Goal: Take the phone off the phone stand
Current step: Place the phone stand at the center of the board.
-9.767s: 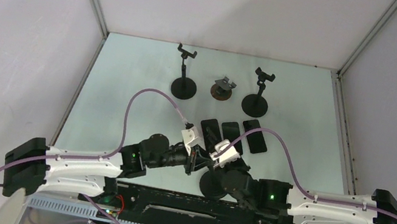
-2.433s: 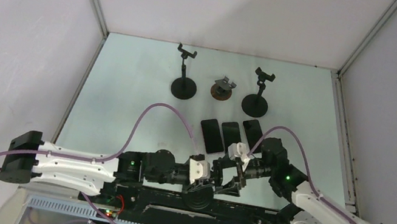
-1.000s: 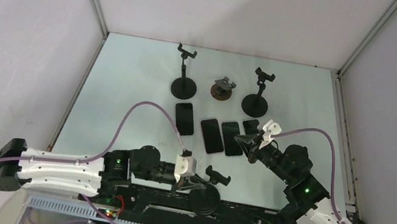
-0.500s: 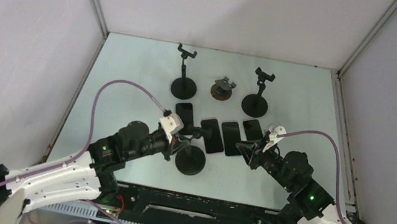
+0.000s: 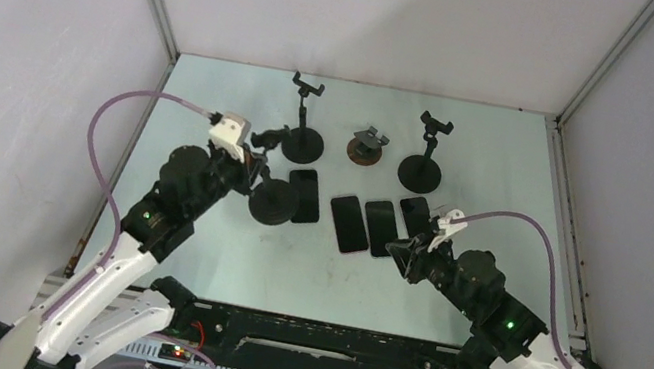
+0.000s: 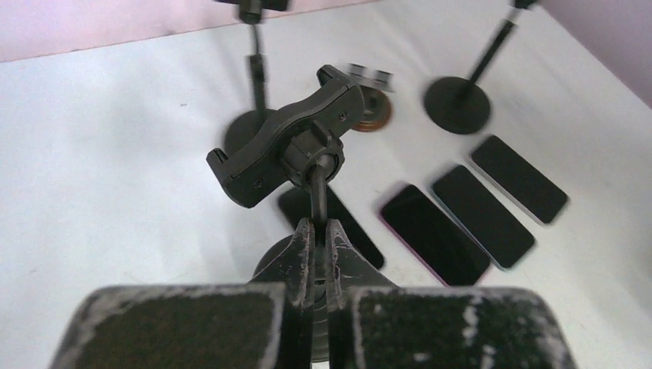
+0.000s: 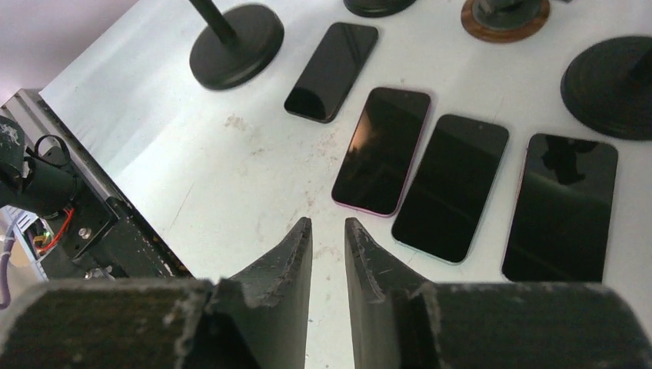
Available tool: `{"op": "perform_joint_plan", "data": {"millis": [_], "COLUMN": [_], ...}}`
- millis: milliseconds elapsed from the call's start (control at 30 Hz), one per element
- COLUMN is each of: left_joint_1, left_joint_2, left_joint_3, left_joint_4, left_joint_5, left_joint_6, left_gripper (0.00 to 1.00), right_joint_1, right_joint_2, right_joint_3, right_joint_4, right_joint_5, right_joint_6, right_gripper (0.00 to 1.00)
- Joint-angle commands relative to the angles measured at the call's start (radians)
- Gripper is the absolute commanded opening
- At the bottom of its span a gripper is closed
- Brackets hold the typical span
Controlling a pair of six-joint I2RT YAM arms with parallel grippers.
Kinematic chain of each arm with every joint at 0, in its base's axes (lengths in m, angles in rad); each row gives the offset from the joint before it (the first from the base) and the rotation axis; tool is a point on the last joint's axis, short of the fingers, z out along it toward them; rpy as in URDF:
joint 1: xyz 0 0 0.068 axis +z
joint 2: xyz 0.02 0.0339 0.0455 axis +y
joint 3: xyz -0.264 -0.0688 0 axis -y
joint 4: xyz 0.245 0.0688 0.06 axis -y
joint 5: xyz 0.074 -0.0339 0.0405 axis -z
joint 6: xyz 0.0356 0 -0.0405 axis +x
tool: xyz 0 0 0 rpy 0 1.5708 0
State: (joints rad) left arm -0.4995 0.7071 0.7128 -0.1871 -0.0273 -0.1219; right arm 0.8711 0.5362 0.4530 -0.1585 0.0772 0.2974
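Clamping the thin stem of the phone stand, the left gripper holds it at the left, just beside the phone lying flat, leftmost in the row of phones, while the right gripper, jaws narrowly apart, grips nothing on the near side.

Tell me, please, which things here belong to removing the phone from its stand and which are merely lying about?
Job in hand:
- phone stand, clamp empty, gripped by its stem in the left gripper
- four phones, all lying flat
- right gripper, open, holding nothing

Lying about:
- two tall black stands at the back
- small brown-based stand between them
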Motion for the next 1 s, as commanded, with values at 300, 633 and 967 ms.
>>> {"op": "perform_joint_plan", "data": {"millis": [300,633,967], "left_joint_1": [0.352,0.369,0.368], "left_joint_2": [0.268,0.351,0.227], "left_joint_3": [0.084,0.051,0.061], "left_joint_4": [0.301,0.395,0.159], "left_joint_5": [0.077,0.076,-0.18], "left_joint_6": [-0.006,0.039,-0.099], "left_gripper": [0.0,0.43,0.93], "right_joint_1": [0.055,0.095,0.094], "right_joint_2": [0.052,0.069,0.111], "right_joint_3": [0.0,0.0,0.006], "right_joint_4": [-0.027,-0.043,-0.014], "right_joint_5": [0.064,0.086,0.139], "right_joint_6": [0.096,0.091,0.166], "right_gripper": [0.27,0.45,0.91]}}
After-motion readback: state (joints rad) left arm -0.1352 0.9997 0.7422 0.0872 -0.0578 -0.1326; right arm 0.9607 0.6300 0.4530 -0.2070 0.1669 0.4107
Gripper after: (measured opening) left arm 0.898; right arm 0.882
